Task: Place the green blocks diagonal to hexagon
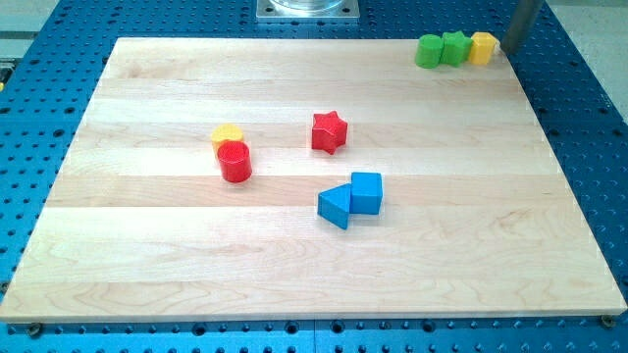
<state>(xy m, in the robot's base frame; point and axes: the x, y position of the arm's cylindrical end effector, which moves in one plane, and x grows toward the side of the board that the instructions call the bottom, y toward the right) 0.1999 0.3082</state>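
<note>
touching the yellow block (484, 46): my tip (509, 49), fingerless, wooden board (294, 275) over blue perforated table (59, 98).

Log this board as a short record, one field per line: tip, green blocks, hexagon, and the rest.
tip: my tip at the view's top right, just right of the yellow block
green blocks: green round block and green star, in a row left of that yellow block
hexagon: yellow hexagon, at the top right, between the green star and my tip
others: red star; blue triangle beside blue cube
</note>
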